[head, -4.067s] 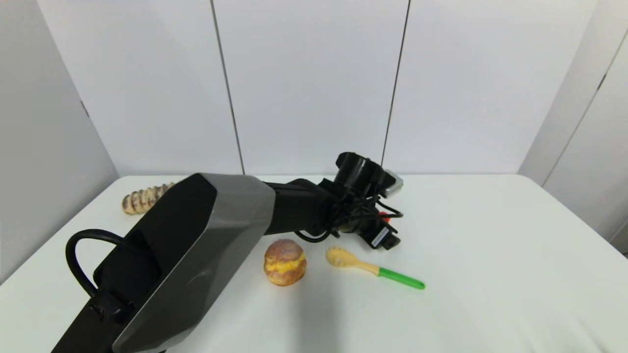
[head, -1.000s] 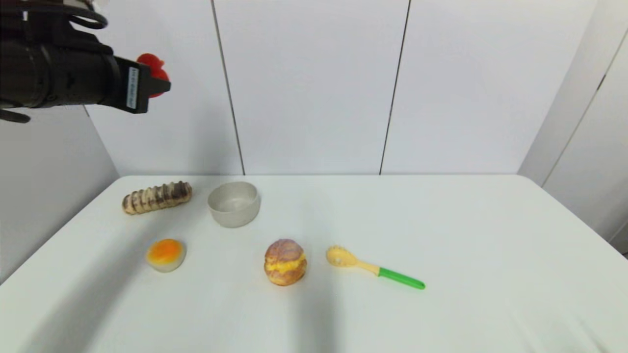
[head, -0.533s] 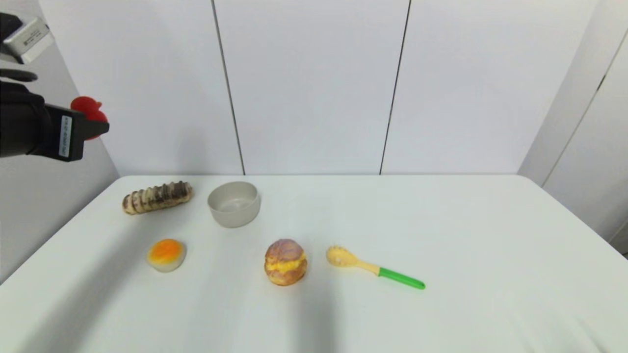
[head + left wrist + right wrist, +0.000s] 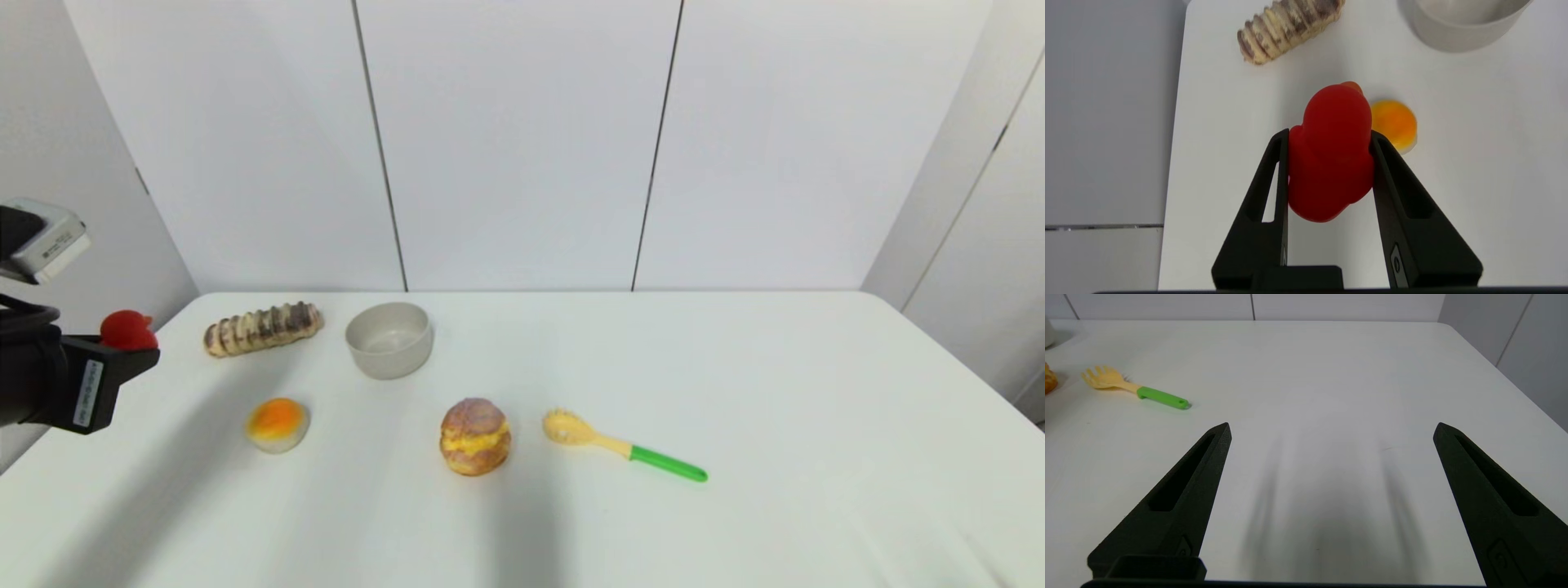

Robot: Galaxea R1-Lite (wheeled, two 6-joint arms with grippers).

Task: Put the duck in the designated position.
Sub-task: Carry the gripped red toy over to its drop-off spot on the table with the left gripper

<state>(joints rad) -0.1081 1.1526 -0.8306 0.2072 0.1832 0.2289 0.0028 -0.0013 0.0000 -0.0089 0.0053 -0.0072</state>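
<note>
The small red duck (image 4: 126,330) (image 4: 1331,151) is pinched between the two black fingers of my left gripper (image 4: 135,347) (image 4: 1329,136), which is shut on it. The gripper hangs in the air at the far left, above the table's left edge, left of the orange-topped bun (image 4: 277,423) (image 4: 1393,124). My right gripper (image 4: 1331,430) shows only in its own wrist view, open and empty, low over the right part of the table.
On the white table (image 4: 775,392) lie a striped brown bread roll (image 4: 261,327) (image 4: 1290,28), a grey bowl (image 4: 389,339) (image 4: 1466,20), a cream puff (image 4: 474,436) and a yellow fork with a green handle (image 4: 624,446) (image 4: 1135,390). White wall panels stand behind.
My left gripper has carried the duck from the table's middle up high, then left and down; it now hangs in the air beside the table's left edge. Things on the table have not moved.
</note>
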